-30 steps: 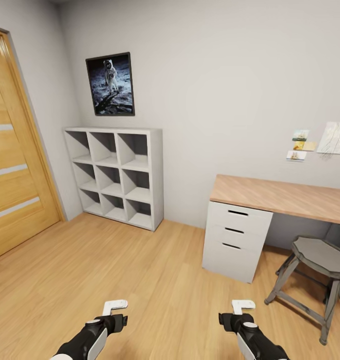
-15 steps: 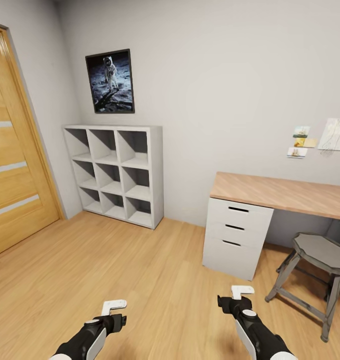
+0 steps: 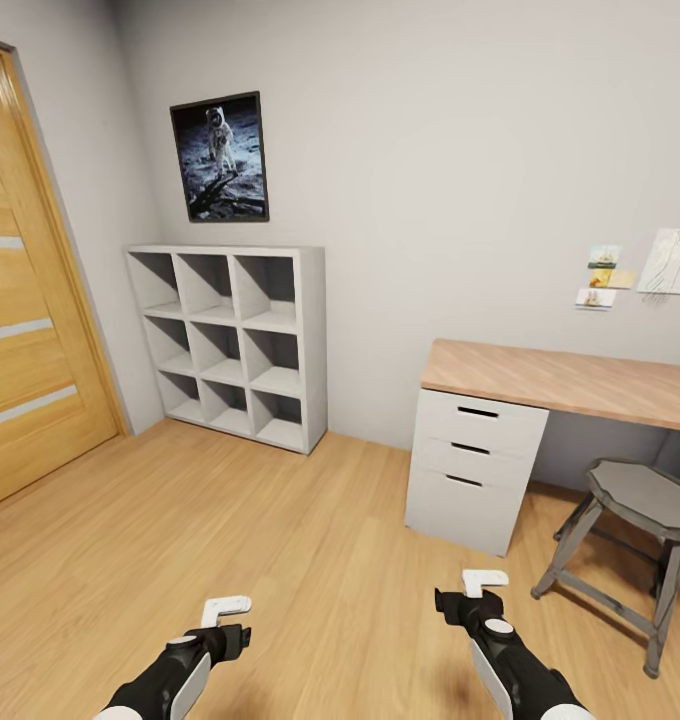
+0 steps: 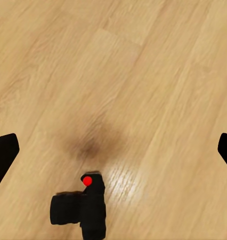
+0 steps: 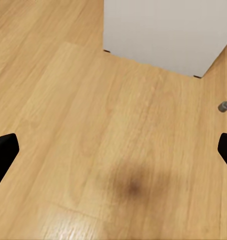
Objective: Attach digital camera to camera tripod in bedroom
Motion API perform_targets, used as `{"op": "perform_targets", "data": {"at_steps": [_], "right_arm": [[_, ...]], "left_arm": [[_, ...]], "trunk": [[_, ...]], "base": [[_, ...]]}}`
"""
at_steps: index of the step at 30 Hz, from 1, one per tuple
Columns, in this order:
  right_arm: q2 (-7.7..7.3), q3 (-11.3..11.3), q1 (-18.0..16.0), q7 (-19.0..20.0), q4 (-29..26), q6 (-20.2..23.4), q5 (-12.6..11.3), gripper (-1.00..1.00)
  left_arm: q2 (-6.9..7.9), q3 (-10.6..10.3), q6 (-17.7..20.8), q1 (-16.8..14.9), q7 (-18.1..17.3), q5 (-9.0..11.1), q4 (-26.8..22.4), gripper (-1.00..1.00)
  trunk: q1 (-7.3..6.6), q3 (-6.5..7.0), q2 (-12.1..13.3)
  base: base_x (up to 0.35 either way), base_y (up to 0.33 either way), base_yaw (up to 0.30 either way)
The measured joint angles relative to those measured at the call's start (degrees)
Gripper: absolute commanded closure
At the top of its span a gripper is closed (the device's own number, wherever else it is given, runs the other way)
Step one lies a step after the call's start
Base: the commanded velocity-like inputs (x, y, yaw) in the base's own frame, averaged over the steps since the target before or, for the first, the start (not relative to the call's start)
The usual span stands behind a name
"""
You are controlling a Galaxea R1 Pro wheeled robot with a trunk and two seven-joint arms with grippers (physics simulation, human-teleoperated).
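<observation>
Hovering open left hand [image 3: 226, 606] and right hand [image 3: 483, 580] (fingers spread), digital camera [image 4: 83, 210] on bare floor [image 3: 310, 540]

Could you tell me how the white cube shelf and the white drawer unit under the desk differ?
The cube shelf is open-fronted, nine cubbies in a grid; the drawer unit is closed, three stacked drawers with dark slot handles. The shelf stands alone against the wall; the drawer unit carries the wooden desk top. Both are white and rest on the wood floor.

Head view high, faces wall, shelf [image 3: 235, 345], desk [image 3: 565, 380]. Wrist views look down, near; all share wood floor [image 3: 230, 540].
</observation>
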Motion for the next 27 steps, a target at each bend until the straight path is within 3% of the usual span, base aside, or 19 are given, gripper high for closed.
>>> {"op": "perform_targets", "data": {"at_steps": [27], "right_arm": [[0.04, 0.2, 0.0, 0.2, -0.7, 0.1, 0.2, -1.00]], "left_arm": [[0.07, -0.1, -0.1, 0.0, 0.2, 0.0, -0.2, -1.00]], "trunk": [[0.00, 0.00, 0.0]], "base": [[0.000, 0.000, 0.000]]}}
